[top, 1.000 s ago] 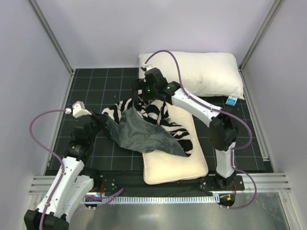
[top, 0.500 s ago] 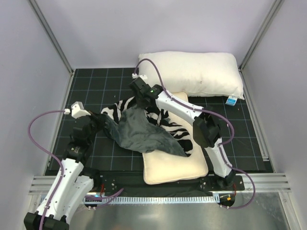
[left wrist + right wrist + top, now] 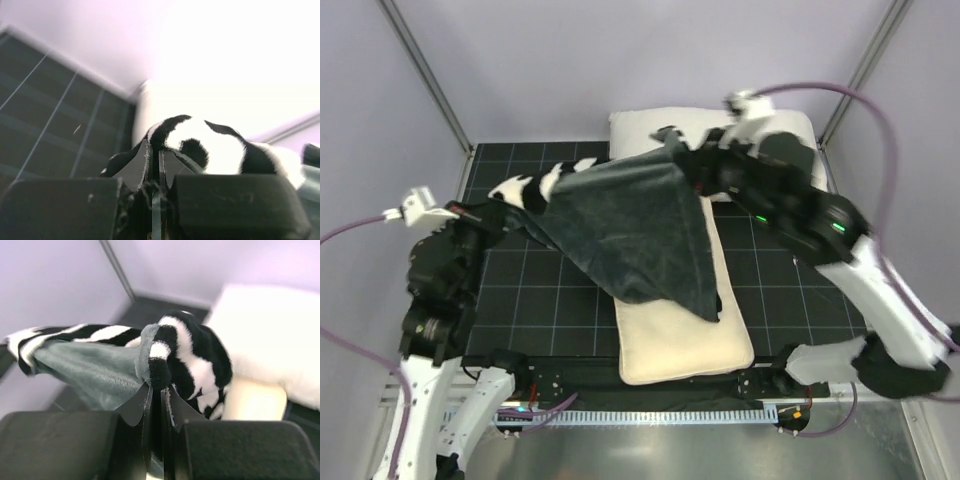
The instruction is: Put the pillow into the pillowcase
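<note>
Pillowcase [image 3: 640, 225]: plush fabric cover, black-and-white zebra stripes on one face and dark grey on the other. It is held up off the surface and stretched between the two arms, grey face toward the top camera. Its lower corner hangs over the cream pillow.
Pillow [image 3: 685, 340]: flat, cream, rectangular, lying on the surface between the arm bases, outside the cover. Its far half is hidden under the hanging cloth.
Writing: the bare near half of the pillow is plain cream; its far end is covered.
Left fingers [image 3: 156, 159]: pressed together on a zebra-striped edge at the left end of the pillowcase.
Left arm: raised high at the left side, wrist pointing right toward the cloth.
Right fingers [image 3: 160, 390]: pinching a bunched corner where the grey and striped faces fold together.
Right arm: stretched up and away from its base, forearm slanting over the right side, wrist in front of the white pillow.
White pillow [image 3: 645, 128]: puffy, plain, lying at the far end, partly behind the right arm.
Surface [image 3: 520, 290]: black mat with a pale grid.
</note>
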You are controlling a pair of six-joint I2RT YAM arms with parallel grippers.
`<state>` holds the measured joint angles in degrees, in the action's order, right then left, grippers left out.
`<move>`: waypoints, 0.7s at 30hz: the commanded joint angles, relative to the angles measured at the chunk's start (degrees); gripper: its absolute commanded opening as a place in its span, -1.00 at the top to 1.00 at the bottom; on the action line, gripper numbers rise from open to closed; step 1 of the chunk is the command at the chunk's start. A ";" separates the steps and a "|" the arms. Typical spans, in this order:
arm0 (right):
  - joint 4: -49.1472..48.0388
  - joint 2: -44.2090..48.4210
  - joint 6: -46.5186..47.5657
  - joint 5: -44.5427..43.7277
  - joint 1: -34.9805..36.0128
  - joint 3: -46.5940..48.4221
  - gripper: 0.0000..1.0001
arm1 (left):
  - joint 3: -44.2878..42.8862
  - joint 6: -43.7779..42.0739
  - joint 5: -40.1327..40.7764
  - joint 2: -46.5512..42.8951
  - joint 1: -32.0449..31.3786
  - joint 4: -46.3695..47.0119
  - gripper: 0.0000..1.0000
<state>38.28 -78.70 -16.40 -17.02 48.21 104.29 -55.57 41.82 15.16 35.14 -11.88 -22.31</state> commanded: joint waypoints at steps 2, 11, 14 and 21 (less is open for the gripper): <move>-6.46 18.79 1.12 5.58 -0.13 -8.21 0.91 | -13.30 -3.24 -2.40 -5.95 0.10 -2.92 0.99; -6.73 28.34 -1.53 21.06 -0.04 -8.15 0.92 | -29.41 -1.93 -13.05 -7.28 0.10 -4.41 0.99; -5.85 26.23 -0.56 22.02 -0.13 -4.98 0.92 | -31.17 -2.18 -14.19 -4.99 0.10 -4.33 0.99; -8.48 19.82 0.06 29.38 -0.13 6.52 0.92 | -41.70 -7.27 -13.49 2.74 0.10 -2.39 0.99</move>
<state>34.33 -57.91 -17.65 7.22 48.45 103.74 -91.33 38.46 -0.16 34.52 -12.23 -28.47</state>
